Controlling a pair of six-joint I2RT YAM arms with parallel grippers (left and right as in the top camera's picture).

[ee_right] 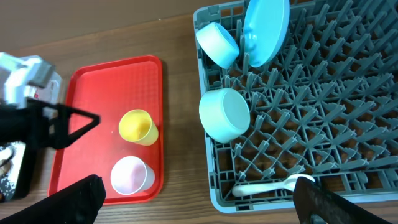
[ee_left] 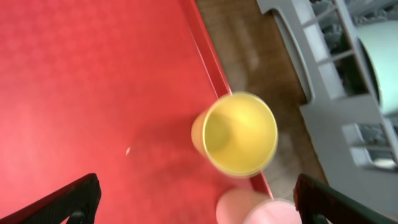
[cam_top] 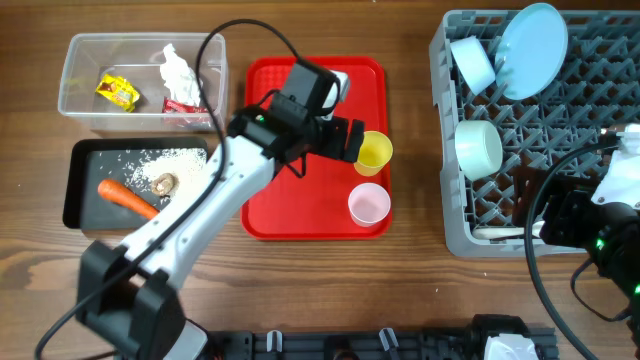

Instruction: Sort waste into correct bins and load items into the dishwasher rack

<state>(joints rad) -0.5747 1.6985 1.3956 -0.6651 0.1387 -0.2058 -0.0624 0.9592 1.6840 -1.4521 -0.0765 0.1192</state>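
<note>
Yellow cup on red tray, outstretched left end effector gaping beside it, right end effector released near rack.

The left wrist view shows the yellow cup blurred and the pink cup cut off at the bottom edge. Overhead, the left arm hides the right end of the black tray, and the rack runs off the right edge.

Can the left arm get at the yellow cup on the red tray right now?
Probably yes: the open left gripper hovers over the flat red plastic tray right at the yellow plastic cup, nothing between them. The pink plastic cup stands close beside it but apart.
</note>
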